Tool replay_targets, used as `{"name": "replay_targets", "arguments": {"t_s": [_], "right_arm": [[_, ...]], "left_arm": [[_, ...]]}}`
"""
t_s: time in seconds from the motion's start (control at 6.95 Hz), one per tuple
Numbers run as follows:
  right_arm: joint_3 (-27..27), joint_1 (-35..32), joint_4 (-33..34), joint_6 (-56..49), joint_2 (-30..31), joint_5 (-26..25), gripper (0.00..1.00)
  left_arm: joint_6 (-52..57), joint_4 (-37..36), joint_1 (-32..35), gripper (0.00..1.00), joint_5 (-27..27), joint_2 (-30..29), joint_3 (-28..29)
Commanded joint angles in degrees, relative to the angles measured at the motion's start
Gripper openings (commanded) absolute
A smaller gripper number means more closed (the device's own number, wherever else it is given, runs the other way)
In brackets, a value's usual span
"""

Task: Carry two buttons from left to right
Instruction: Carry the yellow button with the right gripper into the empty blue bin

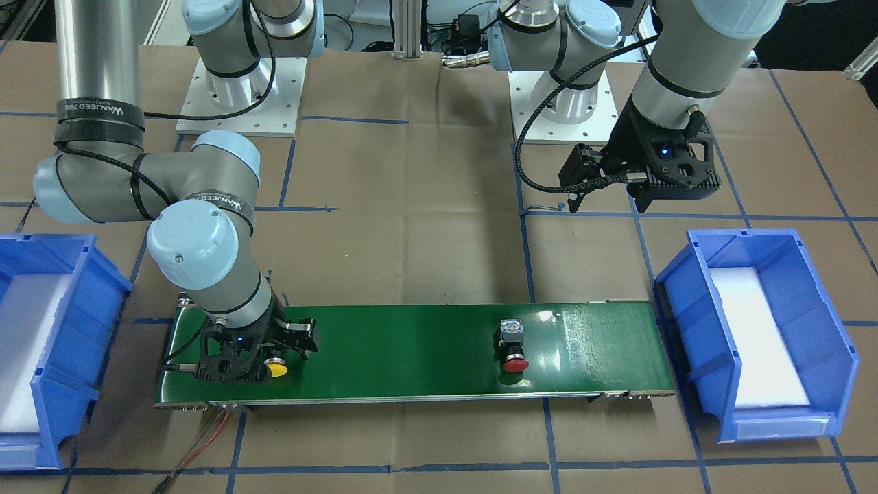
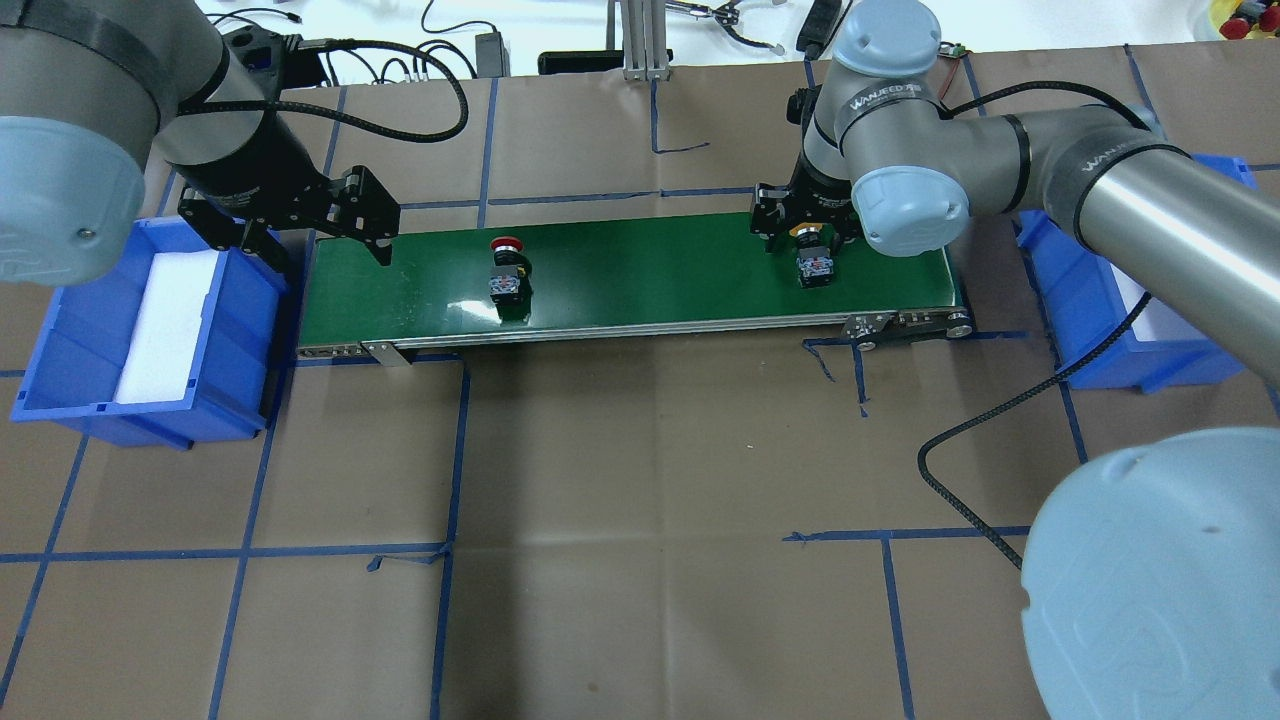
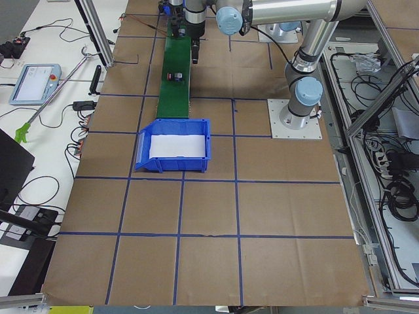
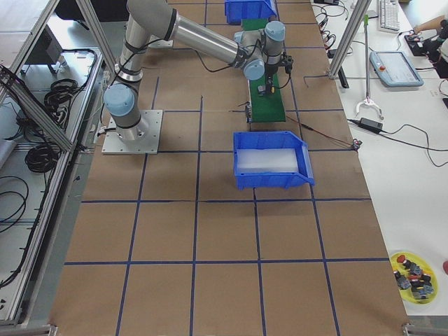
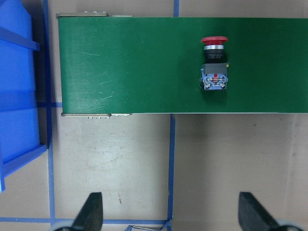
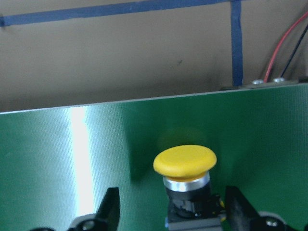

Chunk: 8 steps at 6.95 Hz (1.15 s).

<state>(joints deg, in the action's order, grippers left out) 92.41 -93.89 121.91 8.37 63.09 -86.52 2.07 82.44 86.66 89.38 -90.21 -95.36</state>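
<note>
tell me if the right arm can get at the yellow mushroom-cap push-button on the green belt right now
Probably yes. The right gripper hangs low over the yellow mushroom-cap push-button, its open fingers either side of the body, and nothing on the green belt stands between them.

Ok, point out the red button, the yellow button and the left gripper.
red button (image 5: 214, 57): left wrist view, on its black collar.
yellow button (image 6: 185, 162): right wrist view, on its yellow cap.
left gripper (image 5: 172, 214): left wrist view, midway between its spread fingertips.

The paper-covered table (image 2: 640, 500) bears a green belt (image 2: 650, 280) between two blue bins (image 2: 75, 330).
</note>
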Motion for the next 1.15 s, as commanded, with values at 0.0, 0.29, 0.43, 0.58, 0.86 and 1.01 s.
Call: {"name": "replay_targets", "arguments": {"t_s": [0.0,0.29,0.43,0.58,0.86,1.01], "right_arm": [[-0.4,1.2,-4.0,-0.5,0.7,-0.8,0.05],[-1.2,5.6,-7.6,-4.0,5.6,-0.8,0.03],[-3.9,8.9,-10.6,-7.6,8.6,-0.1,0.03],[-7.2,11.9,-14.8,-9.9,9.9,-0.1,0.04],[-13.1,21.2,-17.6,-22.1,10.0,-0.1,0.04],[-13.1,27.3,-17.2,-28.8,9.8,0.0,0.03]], "left_arm": [[0.0,0.0,0.0,1.0,0.0,0.0,0.0],[0.0,0.0,0.0,1.0,0.0,0.1,0.0],[0.0,0.0,0.0,1.0,0.0,0.1,0.1],[0.0,0.0,0.0,1.0,0.0,0.2,0.1],[0.1,0.0,0.0,1.0,-0.1,0.2,0.0],[0.1,0.0,0.0,1.0,0.0,0.2,0.0]]}}
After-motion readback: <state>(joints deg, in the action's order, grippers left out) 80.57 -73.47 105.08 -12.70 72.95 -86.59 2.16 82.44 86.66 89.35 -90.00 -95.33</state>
